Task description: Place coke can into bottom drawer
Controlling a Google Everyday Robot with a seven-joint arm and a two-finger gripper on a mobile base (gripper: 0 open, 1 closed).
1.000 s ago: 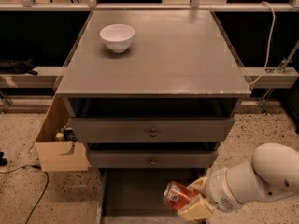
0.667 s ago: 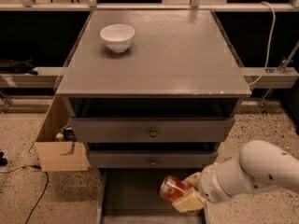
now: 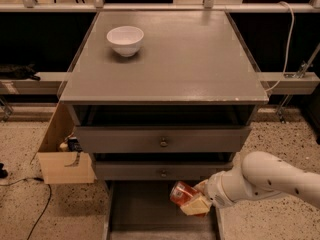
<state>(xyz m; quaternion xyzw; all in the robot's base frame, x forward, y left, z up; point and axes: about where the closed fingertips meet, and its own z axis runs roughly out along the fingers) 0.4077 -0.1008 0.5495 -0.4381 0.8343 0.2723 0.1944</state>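
The coke can (image 3: pixel 181 192) is red-orange with white markings and lies tilted in my gripper (image 3: pixel 192 200). The gripper is shut on the can and holds it over the right part of the open bottom drawer (image 3: pixel 140 209), a little above its flat grey floor. My white arm (image 3: pixel 270 179) reaches in from the right. The drawer is pulled out under the two upper drawers with round metal knobs (image 3: pixel 163 142).
A white bowl (image 3: pixel 125 39) stands on the grey cabinet top (image 3: pixel 190 59) at the back left. An open cardboard box (image 3: pixel 62 156) sits on the speckled floor left of the cabinet, with a black cable (image 3: pixel 35 209) beside it. A rail runs behind.
My gripper has moved left and down with the coke can, further in over the bottom drawer. The arm has stretched out more from the right.
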